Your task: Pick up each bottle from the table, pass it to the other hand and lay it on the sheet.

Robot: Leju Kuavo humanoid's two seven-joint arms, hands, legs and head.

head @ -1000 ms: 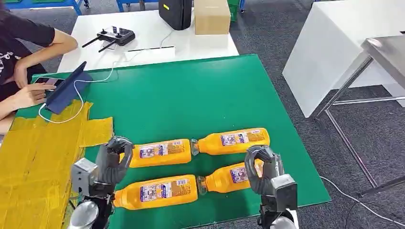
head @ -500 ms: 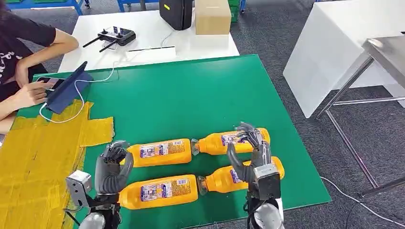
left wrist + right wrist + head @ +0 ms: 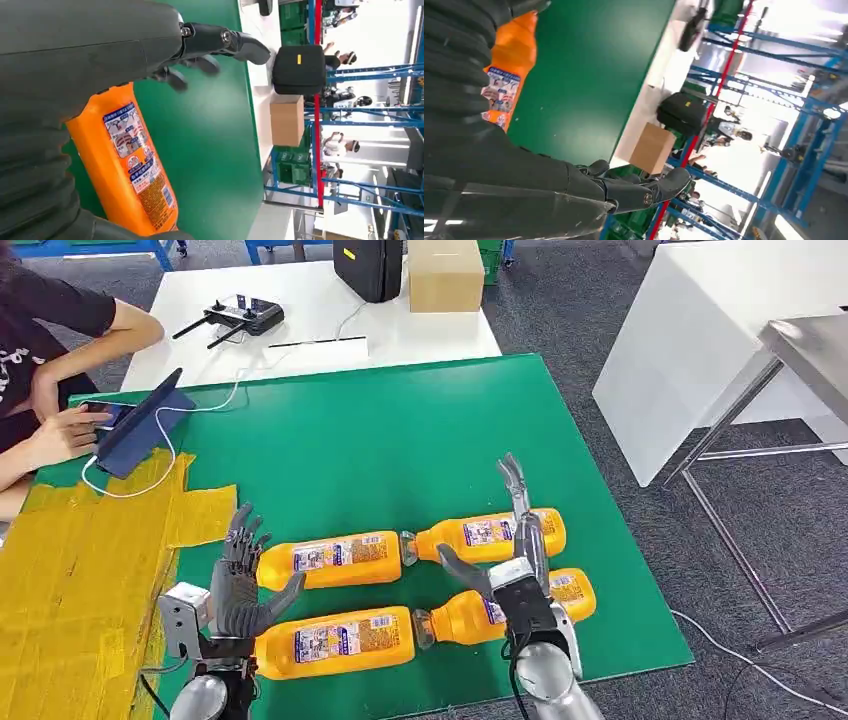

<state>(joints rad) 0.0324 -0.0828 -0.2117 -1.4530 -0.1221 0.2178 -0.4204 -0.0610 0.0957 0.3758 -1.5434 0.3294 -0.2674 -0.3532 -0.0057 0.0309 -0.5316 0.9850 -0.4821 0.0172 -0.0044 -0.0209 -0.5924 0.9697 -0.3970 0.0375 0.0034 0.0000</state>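
Several orange bottles lie on their sides on the green mat (image 3: 400, 440), in two rows. The far pair is a left bottle (image 3: 335, 559) and a right bottle (image 3: 480, 536); the near pair is a left bottle (image 3: 335, 640) and a right bottle (image 3: 465, 616). My left hand (image 3: 240, 580) stands open with fingers spread, just left of the two left bottles. My right hand (image 3: 515, 550) is open above the two right bottles, fingers pointing away. The yellow sheet (image 3: 70, 580) covers the mat's left side. The left wrist view shows an orange bottle (image 3: 127, 165) beside my open left hand (image 3: 100, 55).
A person sits at the far left with a tablet (image 3: 140, 425) and a white cable on the mat's corner. A remote controller (image 3: 240, 312), a black case (image 3: 368, 265) and a cardboard box (image 3: 445, 275) stand on the white table behind. A metal table (image 3: 800, 350) stands to the right.
Both hands have uncurled from closed to spread fingers. My right hand has moved forward over the right bottles and stretched out. My left hand has shifted slightly toward the near left bottle.
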